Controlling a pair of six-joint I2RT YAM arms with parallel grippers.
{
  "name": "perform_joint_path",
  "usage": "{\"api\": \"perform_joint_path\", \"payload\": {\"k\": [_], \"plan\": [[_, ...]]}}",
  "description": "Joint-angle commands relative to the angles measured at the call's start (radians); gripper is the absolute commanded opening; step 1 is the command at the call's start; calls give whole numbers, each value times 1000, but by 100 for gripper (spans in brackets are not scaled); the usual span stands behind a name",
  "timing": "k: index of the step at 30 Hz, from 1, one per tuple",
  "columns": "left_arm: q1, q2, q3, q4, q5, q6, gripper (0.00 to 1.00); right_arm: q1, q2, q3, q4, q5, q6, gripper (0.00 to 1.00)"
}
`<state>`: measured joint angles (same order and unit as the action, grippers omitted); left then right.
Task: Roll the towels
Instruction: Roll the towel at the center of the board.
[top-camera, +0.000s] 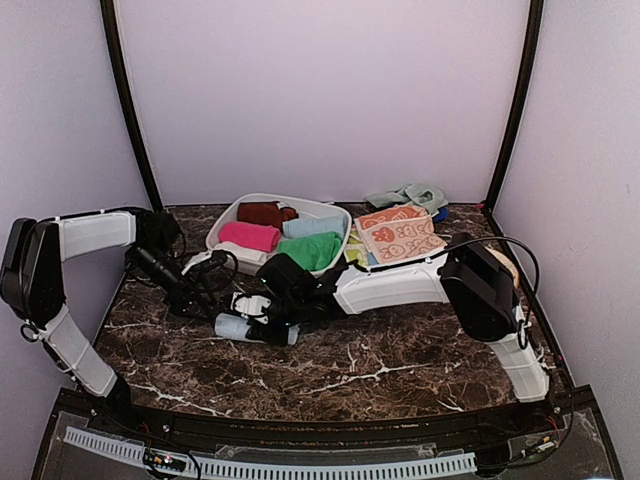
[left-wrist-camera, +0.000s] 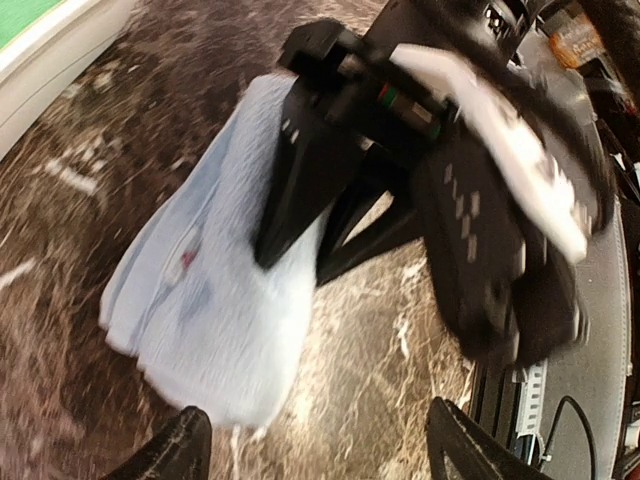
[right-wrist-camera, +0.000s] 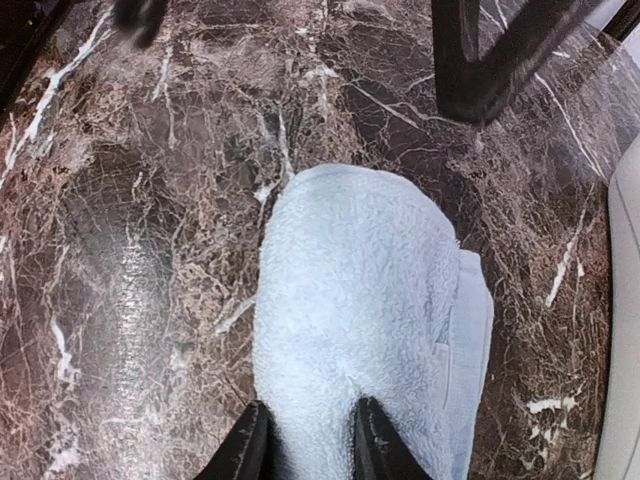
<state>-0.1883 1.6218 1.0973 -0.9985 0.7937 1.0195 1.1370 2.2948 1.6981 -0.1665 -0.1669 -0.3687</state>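
Observation:
A rolled pale blue towel (top-camera: 243, 327) lies on the marble table in front of the basin. My right gripper (top-camera: 260, 312) is partly open at one end of it; the right wrist view shows both fingers (right-wrist-camera: 247, 450) pressed into the fluffy pale blue towel (right-wrist-camera: 355, 300). My left gripper (top-camera: 205, 298) stands just left of the roll, open and empty. In the left wrist view its fingertips (left-wrist-camera: 180, 450) are spread wide at the bottom, short of the pale blue towel (left-wrist-camera: 205, 300), which the right gripper's black fingers (left-wrist-camera: 300, 190) touch.
The white basin (top-camera: 222, 226) behind holds rolled brown (top-camera: 264, 212), pink (top-camera: 249, 236), pale blue (top-camera: 312, 226) and green (top-camera: 312, 250) towels. Peach printed towels (top-camera: 400, 232) lie flat to its right, with a mint cloth (top-camera: 410, 194) by the back wall.

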Motion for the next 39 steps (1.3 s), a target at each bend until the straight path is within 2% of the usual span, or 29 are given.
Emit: {"api": "perform_joint_path", "payload": {"k": [1, 5, 11, 13, 15, 19, 20, 26, 30, 32, 39], "plan": [[95, -50, -44, -85, 0, 64, 74, -24, 96, -7, -215, -22, 75, 31], [163, -120, -81, -139, 8, 93, 73, -24, 160, 77, -305, -4, 77, 39], [230, -254, -113, -206, -22, 123, 73, -38, 252, 214, -432, -14, 88, 38], [247, -276, -109, -226, -24, 124, 72, -55, 255, 226, -446, -62, 90, 36], [257, -287, -100, -247, -21, 122, 72, -74, 256, 235, -455, -106, 95, 30], [260, -307, -97, -254, -13, 94, 71, -124, 274, 286, -471, -148, 159, 0], [260, -310, -96, -251, -16, 83, 70, -140, 267, 291, -472, -175, 186, 0], [262, -321, -79, -229, -15, 9, 68, -177, 85, 82, -276, -341, 277, 0], [262, -318, -52, -254, 16, 0, 67, -189, 68, 63, -281, -452, 323, 0], [262, -318, -55, -253, 19, 3, 67, -188, 64, 54, -291, -469, 335, 0], [262, -309, -99, -231, 3, 6, 65, -186, 44, -11, -174, -486, 420, 0]]}}
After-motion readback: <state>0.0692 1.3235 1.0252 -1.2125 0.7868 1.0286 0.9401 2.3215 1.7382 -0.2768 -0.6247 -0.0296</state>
